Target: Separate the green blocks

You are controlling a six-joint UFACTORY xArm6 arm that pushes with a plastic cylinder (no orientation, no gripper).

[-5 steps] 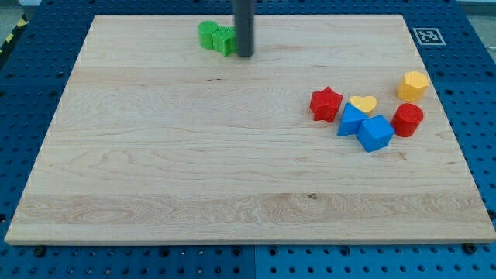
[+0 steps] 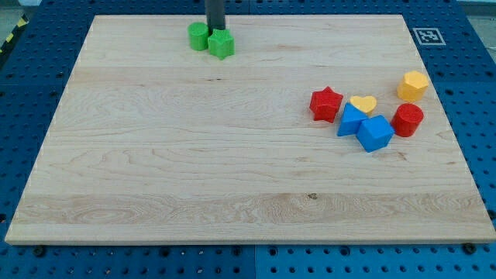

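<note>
Wooden board (image 2: 155, 170) takes up most of the view, sitting on a blue pegboard table (image 2: 23, 93). Rod comes down at the far edge, left of centre; my tip (image 2: 215, 31) sits right behind the two green blocks, at the seam between them. It's a bare rod, nothing to open or close, holds nothing, only pushes. Whether it touches either block I cannot tell. Green pair is far-left: the left green block (image 2: 198, 36), roundish, and the green star-like block (image 2: 222, 44) to its right and slightly nearer, touching or nearly so. Not separated yet. Off to the right, well apart: blue block (image 2: 375, 132), blue block behind it (image 2: 350, 120), red star (image 2: 326, 104), red cylinder (image 2: 408, 119), yellow hexagon-ish block (image 2: 413, 84), yellow heart (image 2: 363, 103). Judgement: greens look small, rigid, light, should slide easily on smooth wood and may spin if hit off-centre. No gripping; contact a flat side near centre and push one sideways away from the other.
</note>
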